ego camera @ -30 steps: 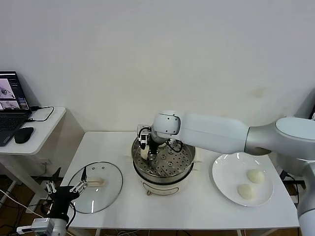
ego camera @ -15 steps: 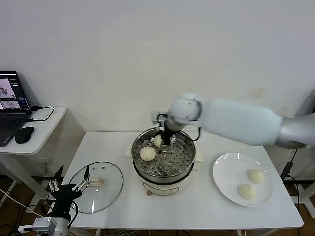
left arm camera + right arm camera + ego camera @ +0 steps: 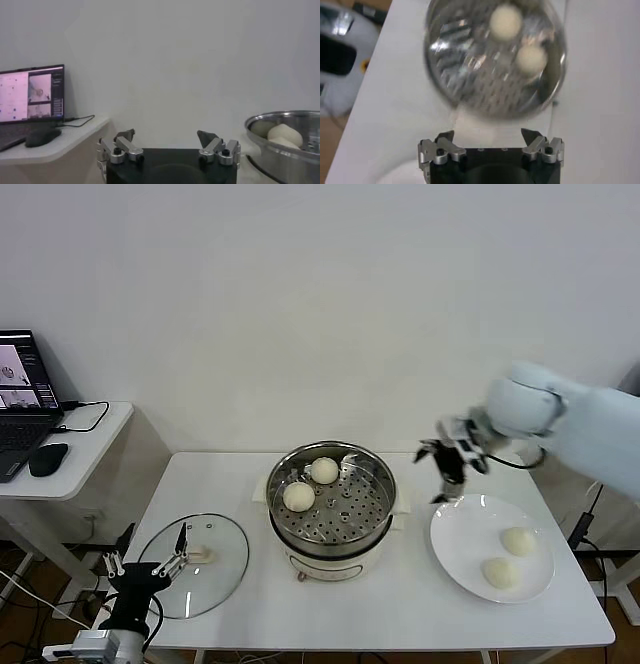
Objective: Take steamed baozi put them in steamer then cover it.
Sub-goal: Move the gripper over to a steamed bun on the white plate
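The steamer [image 3: 350, 509] stands mid-table with two baozi on its perforated tray, one at the back [image 3: 323, 471] and one to the left [image 3: 298, 497]. Two more baozi [image 3: 518, 541] [image 3: 500, 573] lie on the white plate [image 3: 462, 534] to the right. My right gripper [image 3: 447, 465] hangs open and empty in the air between steamer and plate; its wrist view looks down past the gripper [image 3: 487, 135] on the steamer [image 3: 470, 65] with both baozi [image 3: 506, 21] [image 3: 531, 59]. The glass cover [image 3: 222, 569] lies flat at the table's front left. My left gripper [image 3: 150, 568] waits open beside it.
A side table at the far left carries a laptop [image 3: 20, 389] and a mouse [image 3: 47, 457]. The left wrist view shows the open left gripper [image 3: 166, 135], the laptop [image 3: 30, 92] and the steamer's rim [image 3: 295, 155]. The wall stands close behind the table.
My right gripper has let go of a baozi at the left of the steamer, risen out of it and swung right towards the plate. The left arm has barely moved.
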{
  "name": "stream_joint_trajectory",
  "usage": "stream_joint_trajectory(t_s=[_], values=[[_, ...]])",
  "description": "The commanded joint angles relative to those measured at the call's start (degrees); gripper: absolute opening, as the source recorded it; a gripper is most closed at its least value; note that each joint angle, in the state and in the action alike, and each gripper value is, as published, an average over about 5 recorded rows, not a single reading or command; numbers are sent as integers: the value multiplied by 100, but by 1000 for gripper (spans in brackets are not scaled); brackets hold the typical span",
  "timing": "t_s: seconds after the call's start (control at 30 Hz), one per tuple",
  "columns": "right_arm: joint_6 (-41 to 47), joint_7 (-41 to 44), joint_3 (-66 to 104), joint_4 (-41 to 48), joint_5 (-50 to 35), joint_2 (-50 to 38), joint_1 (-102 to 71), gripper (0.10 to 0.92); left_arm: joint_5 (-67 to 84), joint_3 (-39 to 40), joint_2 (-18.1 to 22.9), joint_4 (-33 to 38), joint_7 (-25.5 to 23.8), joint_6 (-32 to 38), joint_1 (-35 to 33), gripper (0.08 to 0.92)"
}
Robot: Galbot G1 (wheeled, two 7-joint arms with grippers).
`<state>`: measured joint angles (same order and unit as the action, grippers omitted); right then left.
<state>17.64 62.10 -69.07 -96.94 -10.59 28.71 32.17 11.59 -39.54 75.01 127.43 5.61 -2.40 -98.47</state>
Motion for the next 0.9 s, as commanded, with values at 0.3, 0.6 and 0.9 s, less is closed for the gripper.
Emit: stream_joint_trajectory(t_s=[0.3, 0.6, 0.9], values=[[-958, 161, 2654, -138, 2061, -1858, -4131, 823, -47, -7, -9, -5, 4, 4, -48, 823], [-947, 19, 3495, 235, 2372, -1462, -5139, 823, -82, 16, 15, -34, 4, 1, -68, 823], [-895, -128, 3550, 781, 2413, -889, -5214, 822, -78, -38, 16, -49, -1, -9, -64, 823]])
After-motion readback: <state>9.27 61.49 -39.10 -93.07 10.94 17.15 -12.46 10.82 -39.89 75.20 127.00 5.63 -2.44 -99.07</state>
